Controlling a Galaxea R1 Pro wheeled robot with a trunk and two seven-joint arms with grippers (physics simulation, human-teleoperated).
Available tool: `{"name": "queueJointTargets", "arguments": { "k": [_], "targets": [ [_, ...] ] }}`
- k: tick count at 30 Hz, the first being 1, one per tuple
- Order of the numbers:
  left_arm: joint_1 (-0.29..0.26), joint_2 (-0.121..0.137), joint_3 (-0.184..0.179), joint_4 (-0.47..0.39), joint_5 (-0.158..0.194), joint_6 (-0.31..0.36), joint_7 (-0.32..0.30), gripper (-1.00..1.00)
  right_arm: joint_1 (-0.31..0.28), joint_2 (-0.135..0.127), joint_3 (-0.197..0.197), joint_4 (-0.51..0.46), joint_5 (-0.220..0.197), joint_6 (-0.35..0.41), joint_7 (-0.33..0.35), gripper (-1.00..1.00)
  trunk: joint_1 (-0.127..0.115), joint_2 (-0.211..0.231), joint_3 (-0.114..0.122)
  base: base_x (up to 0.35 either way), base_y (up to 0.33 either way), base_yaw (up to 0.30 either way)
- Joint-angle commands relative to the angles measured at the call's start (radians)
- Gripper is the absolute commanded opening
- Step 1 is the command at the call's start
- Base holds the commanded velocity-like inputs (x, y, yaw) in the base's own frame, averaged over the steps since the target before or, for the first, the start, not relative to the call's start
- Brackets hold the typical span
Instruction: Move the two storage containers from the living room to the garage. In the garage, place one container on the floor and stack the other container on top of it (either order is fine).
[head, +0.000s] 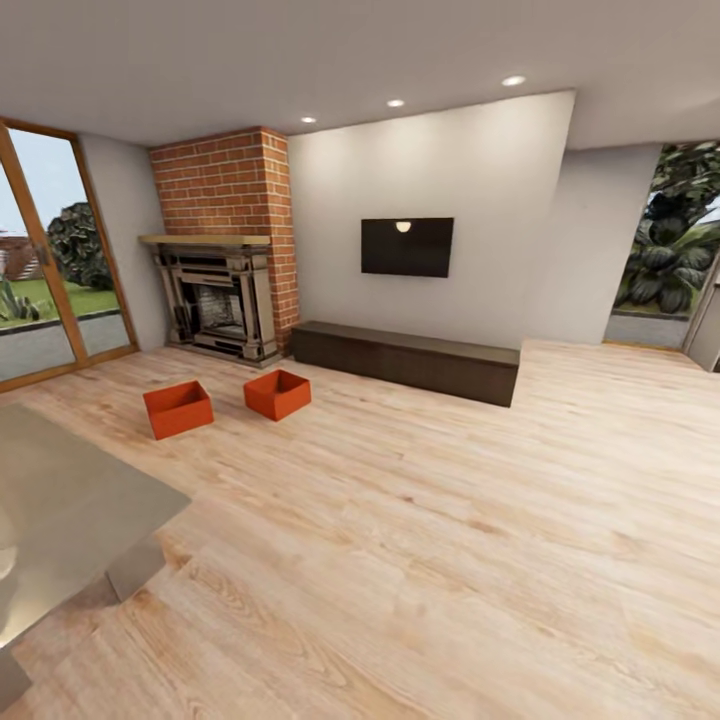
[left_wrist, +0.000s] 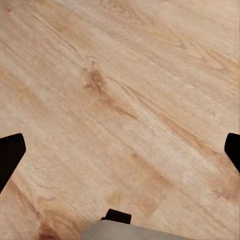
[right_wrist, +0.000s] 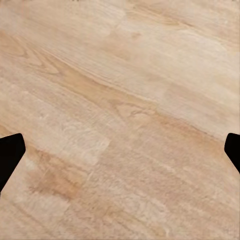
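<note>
Living room (head: 400, 300), light wood-plank floor (head: 450, 520) throughout. Brick fireplace (head: 225, 290) at the far wall, wood-framed glass door (head: 50, 270) beside it, wall TV (head: 407, 246) above a long dark bench chest (head: 410, 360).

Two orange-red storage containers (head: 178, 408) (head: 277, 394) sit side by side on the planks in front of the fireplace, close together but apart, both lidless and upright. Both are well away from either gripper, far ahead on the left-arm side.

Left gripper (left_wrist: 120, 147): fingertips wide apart at the frame edges, released, nothing between them, bare planks below. A grey body edge and a dark part sit just behind it.

Right gripper (right_wrist: 120, 150): same, fingers spread, holding nothing, over bare planks.

Grey glass-like table corner (head: 70, 500) is near the left arm side in the head view.
</note>
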Motion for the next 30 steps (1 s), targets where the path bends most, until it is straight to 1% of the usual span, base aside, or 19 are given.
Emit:
{"name": "queueJointTargets", "arguments": {
  "k": [1, 30],
  "targets": [
    [-0.001, 0.000, 0.008, 0.003, -0.008, -0.005, 0.002, 1.00, 0.000, 0.000, -0.002, -0.002, 0.005, -0.001, 0.000, 1.00, 0.001, 0.000, -0.001, 0.327, 0.000, 0.000],
    [-0.001, -0.003, 0.008, 0.003, -0.008, -0.006, 0.004, 1.00, 0.000, 0.000, -0.003, -0.002, 0.004, -0.001, -0.003, 1.00, 0.001, 0.000, -0.001, 0.327, 0.000, 0.000]
  ]
}}
